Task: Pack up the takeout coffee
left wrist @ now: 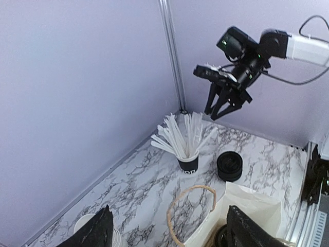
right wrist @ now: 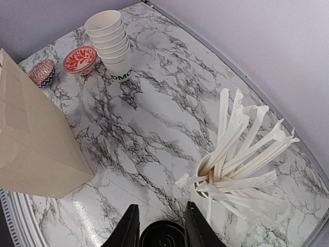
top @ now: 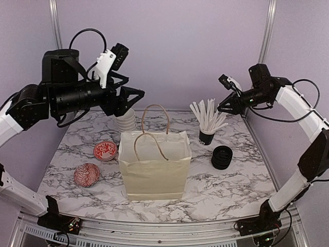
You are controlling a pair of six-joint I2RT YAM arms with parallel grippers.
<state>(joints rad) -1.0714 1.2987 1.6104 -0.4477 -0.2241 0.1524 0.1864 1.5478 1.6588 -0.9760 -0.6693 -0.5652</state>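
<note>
A: Nearest the bases, the paper bag [top: 154, 170] stands upright mid-table, mouth open, presumably so cups can drop straight in. Any lidded takeout coffee in sight?
B: None on the marble table [top: 247, 190]. The bag's depths are partly visible in the left wrist view, where a black-lidded cup sits inside
A: Beside the bag?
B: Red patterned bowls [top: 105, 150] to its left, stack of black lids [top: 222, 157] to its right, all apart from it
A: Farther back?
B: Black cup of stirrers [top: 206, 136] on the right; lidless stacked cups [top: 126, 119] on the left, just behind the bag
A: The arms?
B: Both raised well above the table. The left gripper [top: 138, 100] has its fingers spread wide, nothing between them. The right gripper [left wrist: 219, 111] is likewise parted and empty, looking down on the lids, likely held clear of the bag mouth
</note>
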